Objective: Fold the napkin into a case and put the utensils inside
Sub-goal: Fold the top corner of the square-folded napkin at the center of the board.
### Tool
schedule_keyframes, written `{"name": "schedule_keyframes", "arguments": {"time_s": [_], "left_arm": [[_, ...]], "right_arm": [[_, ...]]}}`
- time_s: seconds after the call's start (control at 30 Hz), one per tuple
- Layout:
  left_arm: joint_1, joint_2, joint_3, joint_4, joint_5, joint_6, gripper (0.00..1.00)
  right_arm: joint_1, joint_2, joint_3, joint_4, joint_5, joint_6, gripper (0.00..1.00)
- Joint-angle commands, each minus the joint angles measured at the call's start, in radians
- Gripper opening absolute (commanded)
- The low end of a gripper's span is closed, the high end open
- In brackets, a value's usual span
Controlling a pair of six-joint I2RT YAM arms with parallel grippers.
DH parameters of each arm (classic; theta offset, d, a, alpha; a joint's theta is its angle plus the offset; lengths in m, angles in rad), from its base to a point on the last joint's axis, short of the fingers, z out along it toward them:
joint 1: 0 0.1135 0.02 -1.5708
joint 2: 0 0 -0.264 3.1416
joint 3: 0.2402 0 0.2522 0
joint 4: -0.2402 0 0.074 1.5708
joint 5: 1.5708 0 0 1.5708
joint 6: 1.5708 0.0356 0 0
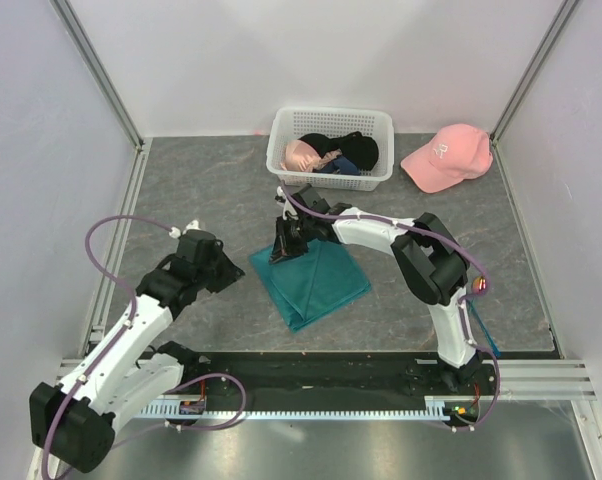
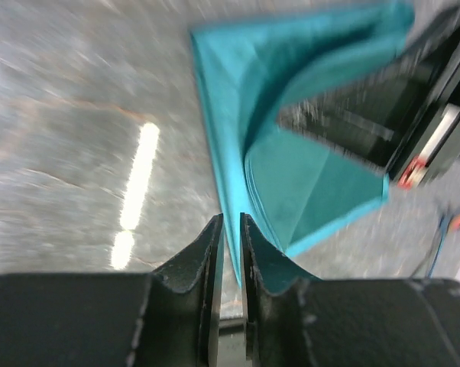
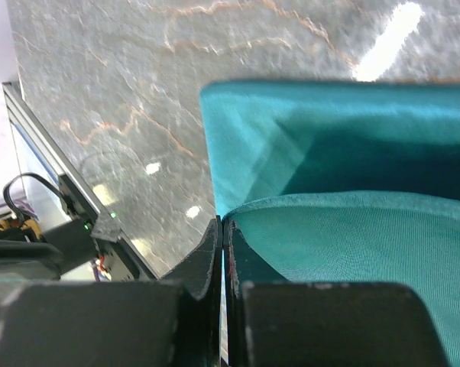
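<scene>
Teal-green napkin [image 1: 316, 285]: mid-table [image 1: 201, 190], partly folded, far corner raised | right gripper [image 1: 284, 245]: clamped on that raised corner | left gripper [image 1: 226, 268]: jaws slightly parted in the air left of the napkin, no clear hold | step: carry the fold across low, match the edges, let go only once flat.

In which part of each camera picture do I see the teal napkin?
Top external: napkin in the centre, on the table.
Left wrist: napkin at upper right, running down to the left gripper.
Right wrist: napkin in the right half, just above the right gripper.
Shared landmark: the grey veined table beside it.
</scene>
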Motion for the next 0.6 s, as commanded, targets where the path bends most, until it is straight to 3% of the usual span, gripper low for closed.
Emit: {"name": "schedule_keyframes", "arguments": {"time_s": [0.0,0.57], "left_arm": [[0.086,0.002,0.094,-0.1,0.003,0.116,0.21],[0.116,-0.026,0.085,-0.103,0.043,0.125,0.21]], "right_arm": [[0.012,0.04,0.075,0.032,-0.019,0.02,0.0],[0.017,0.137,0.179,0.021,0.008,0.043,0.01]]}}
